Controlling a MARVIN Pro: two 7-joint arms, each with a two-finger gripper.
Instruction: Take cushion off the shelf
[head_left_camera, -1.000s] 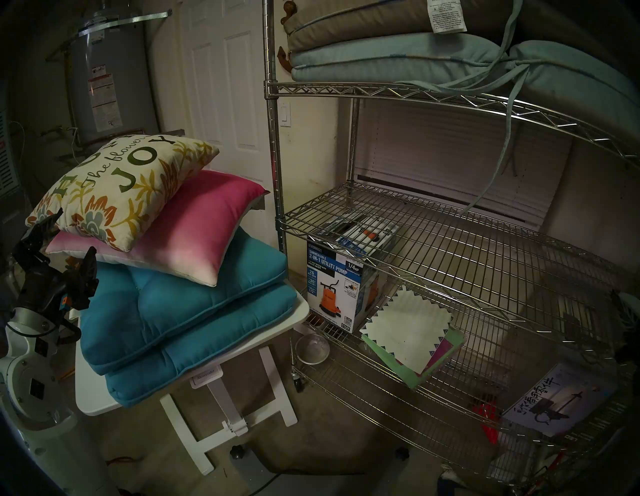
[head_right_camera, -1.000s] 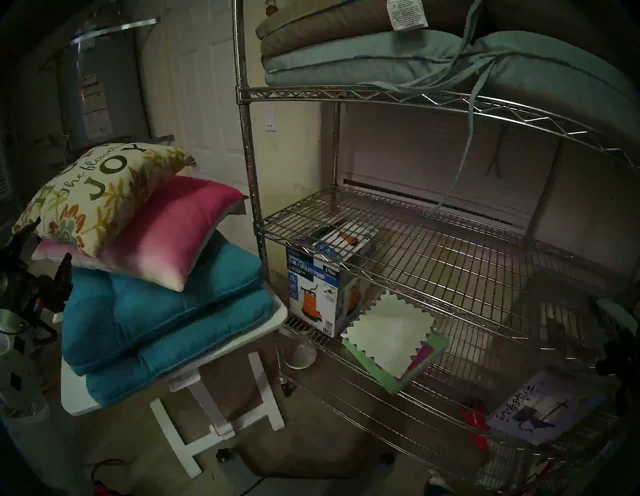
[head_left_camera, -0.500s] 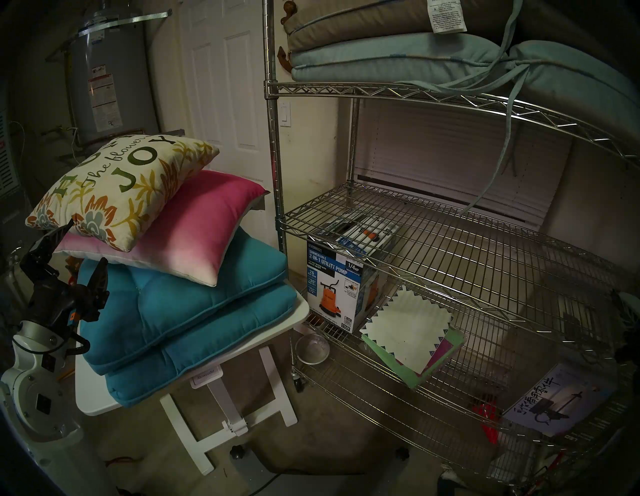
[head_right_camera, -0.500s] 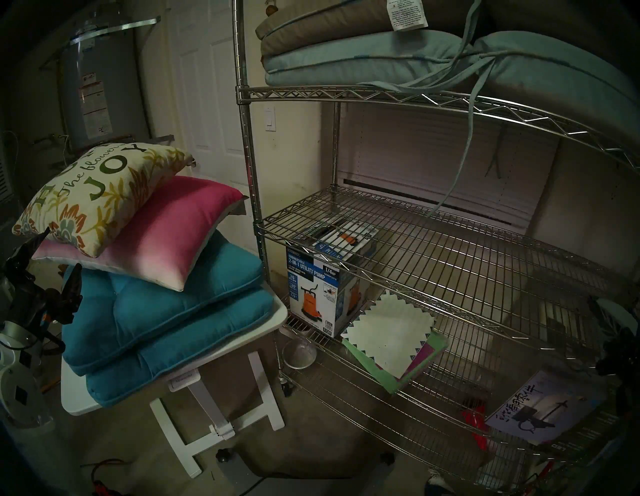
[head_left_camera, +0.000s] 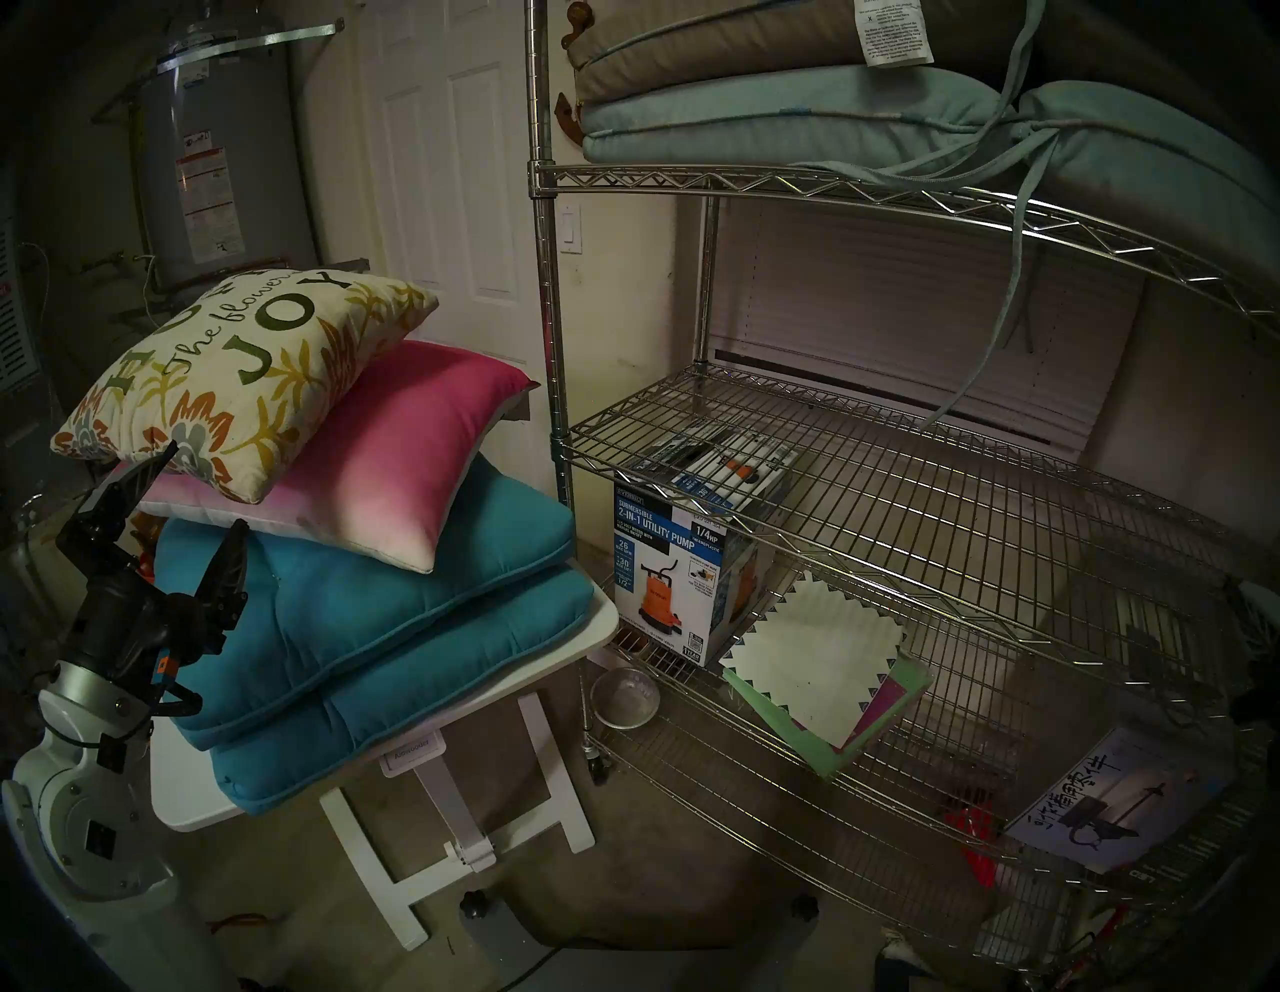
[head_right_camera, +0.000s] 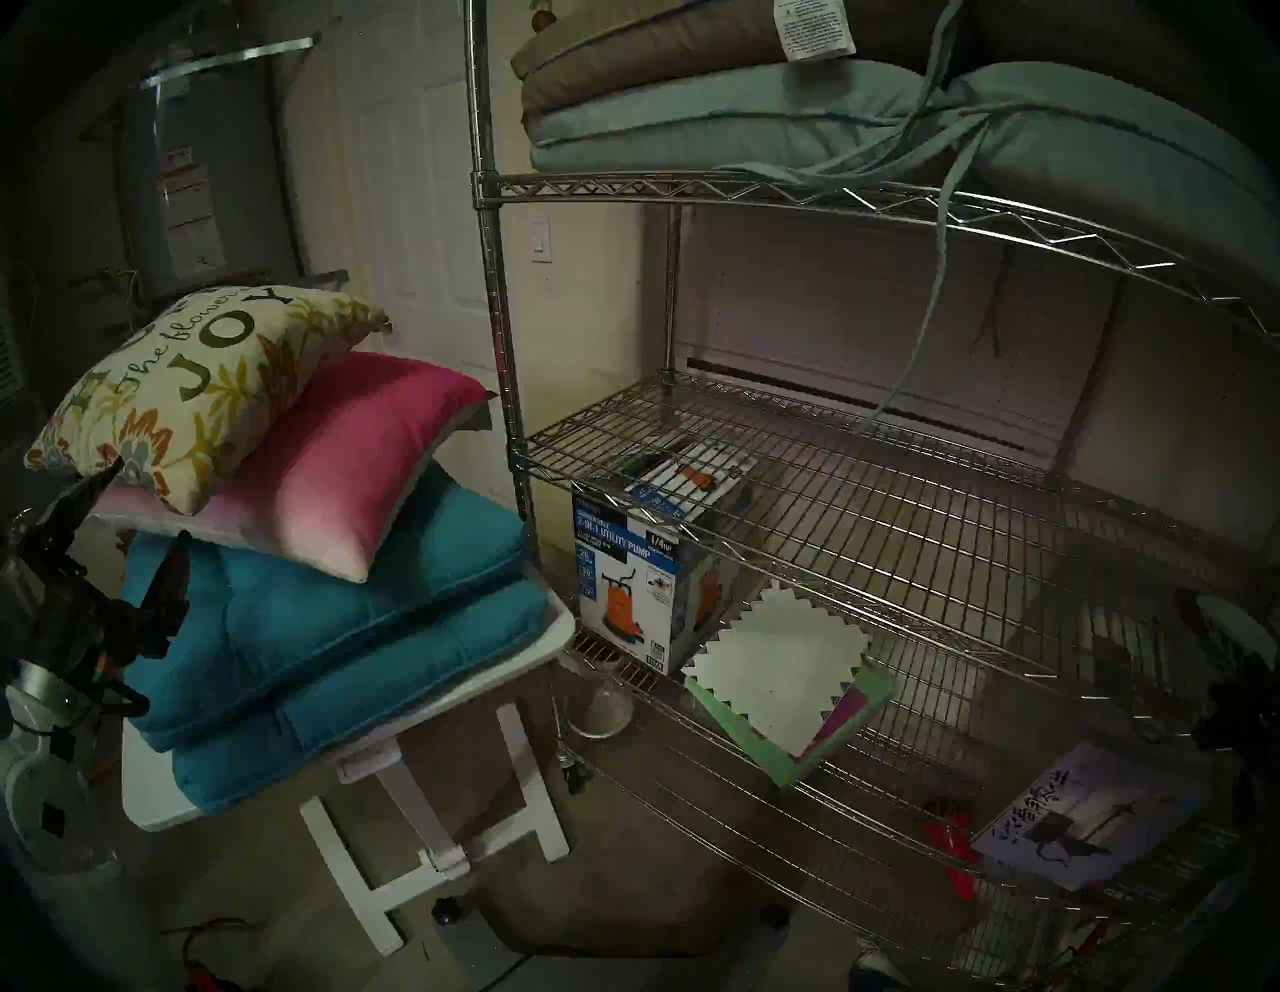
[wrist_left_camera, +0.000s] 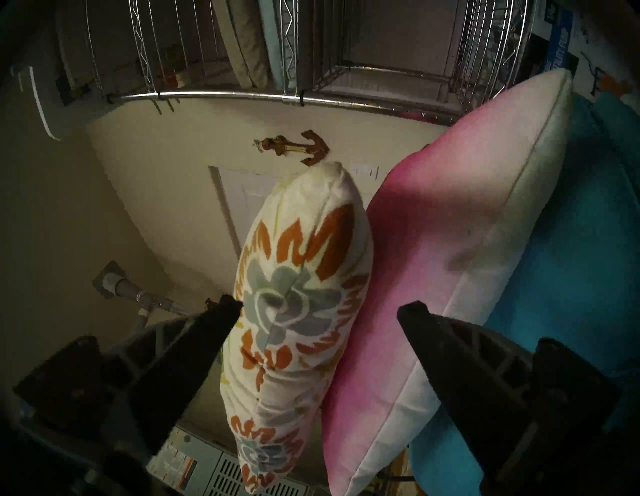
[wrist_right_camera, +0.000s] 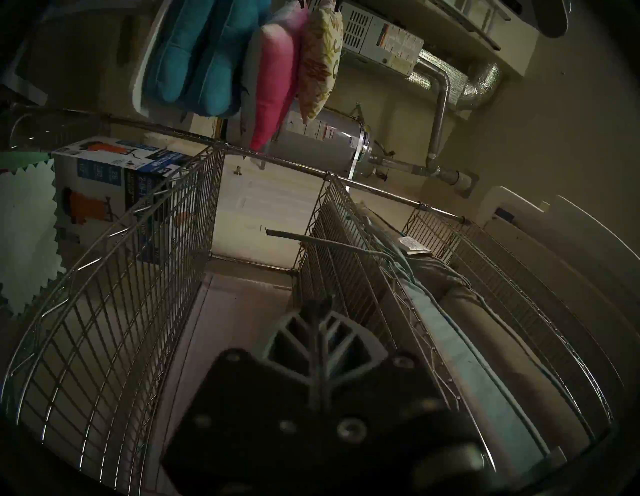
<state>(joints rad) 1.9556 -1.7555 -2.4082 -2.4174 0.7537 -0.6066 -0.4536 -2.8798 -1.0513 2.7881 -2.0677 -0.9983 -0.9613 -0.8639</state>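
Item: floral "JOY" cushion (head_left_camera: 242, 377), cream with orange, green and grey flowers. Location: top of a four-cushion pile on the small white table (head_left_camera: 602, 623), left of the shelf and off it. It lies tilted across the pink cushion (head_left_camera: 409, 443), which fades from magenta to white. Below these sit two teal tufted seat cushions (head_left_camera: 388, 609), one on the other.

Left gripper (head_left_camera: 204, 495): jaws spread wide, holding nothing. In the left wrist view its two black fingers (wrist_left_camera: 194, 350) straddle the near edges of the floral and pink cushions; contact cannot be told.

Shelf (head_left_camera: 900, 485): chrome wire rack with round posts, right of the table, a caster (head_left_camera: 597, 755) at its foot. Upper tier: a tan pad (head_left_camera: 727, 48) with a white care label, stacked on a pale blue-green pad (head_left_camera: 796, 118) whose ties hang down in front. Middle tier: bare wire. Lower tier: a utility pump box (head_left_camera: 668, 575), white zigzag-edged sheets (head_left_camera: 817, 665) on green and purple ones, and a box with Chinese lettering (head_left_camera: 1101, 796) toward the right.

Right gripper (wrist_right_camera: 317, 304): clenched, fingers pressed together, grasping nothing, beside the wire tiers.

Surroundings: grey water heater (head_left_camera: 215, 152), white panel door (head_left_camera: 450, 173), metal bowl (head_left_camera: 623, 700) on the floor.
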